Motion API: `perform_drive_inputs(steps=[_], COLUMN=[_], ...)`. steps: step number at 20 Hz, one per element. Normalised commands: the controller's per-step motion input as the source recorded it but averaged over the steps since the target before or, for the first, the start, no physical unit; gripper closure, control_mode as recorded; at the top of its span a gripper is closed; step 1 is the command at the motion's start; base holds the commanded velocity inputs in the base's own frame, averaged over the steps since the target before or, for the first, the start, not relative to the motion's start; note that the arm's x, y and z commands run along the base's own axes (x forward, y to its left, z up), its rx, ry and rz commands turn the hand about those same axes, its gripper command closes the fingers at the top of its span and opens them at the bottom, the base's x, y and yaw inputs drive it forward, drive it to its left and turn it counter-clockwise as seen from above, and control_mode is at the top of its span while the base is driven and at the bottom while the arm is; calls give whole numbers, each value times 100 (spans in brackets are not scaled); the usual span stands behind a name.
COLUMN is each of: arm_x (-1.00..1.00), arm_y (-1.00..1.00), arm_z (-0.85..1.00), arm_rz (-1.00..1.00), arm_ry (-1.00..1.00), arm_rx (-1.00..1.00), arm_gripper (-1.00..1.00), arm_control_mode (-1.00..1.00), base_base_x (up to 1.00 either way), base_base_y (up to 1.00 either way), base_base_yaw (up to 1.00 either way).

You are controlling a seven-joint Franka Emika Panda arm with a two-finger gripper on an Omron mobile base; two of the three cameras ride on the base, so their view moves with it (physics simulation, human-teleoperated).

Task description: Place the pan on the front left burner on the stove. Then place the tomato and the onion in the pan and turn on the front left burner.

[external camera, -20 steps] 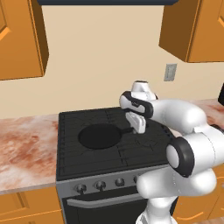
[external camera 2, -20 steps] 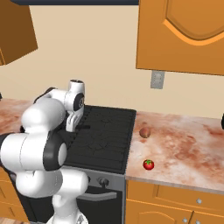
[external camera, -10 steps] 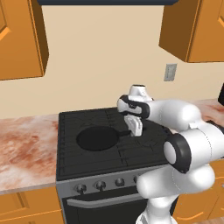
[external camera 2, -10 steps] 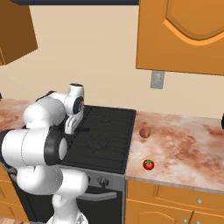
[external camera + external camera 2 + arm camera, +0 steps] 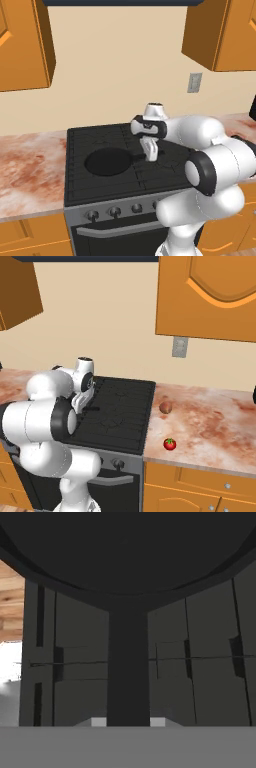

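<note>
Pan [image 5: 106,161] sits on the front left burner [image 5: 100,172] of the stove [image 5: 120,421]. Its handle [image 5: 128,667] runs up between the pincer [image 5: 151,156] tips, but I cannot tell if they squeeze it. A bump while lifting away could slide the pan off. Farther right, the tomato [image 5: 170,444] lies near the surface [image 5: 215,428] edge and could roll. The onion [image 5: 165,407] lies farther back.

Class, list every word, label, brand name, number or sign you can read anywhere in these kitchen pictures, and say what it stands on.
None: no readable text in any view.
The stove front panel and its knobs bear no legible marks.
The wall outlet plate is blank.
The pan, cabinets and counter bear no lettering.
</note>
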Motion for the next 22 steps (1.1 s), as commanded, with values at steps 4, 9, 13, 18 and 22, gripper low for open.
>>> perform_drive_inputs(steps=[4, 9, 13, 18, 22], arm_x=[0, 0, 4, 10, 24], arm_y=[8, 9, 8, 4, 1], arm_z=[-21, -17, -16, -15, -15], arm_rz=[-5, -5, -4, -4, -3], arm_ry=[0, 0, 0, 0, 0], arm_rx=[0, 0, 0, 0, 0], arm_gripper=[100, 100, 100, 100, 100], arm_control_mode=[-100, -100, -100, -100, -100], base_base_x=[0, 0, 0, 0, 0], base_base_y=[0, 0, 0, 0, 0], base_base_yaw=[0, 0, 0, 0, 0])
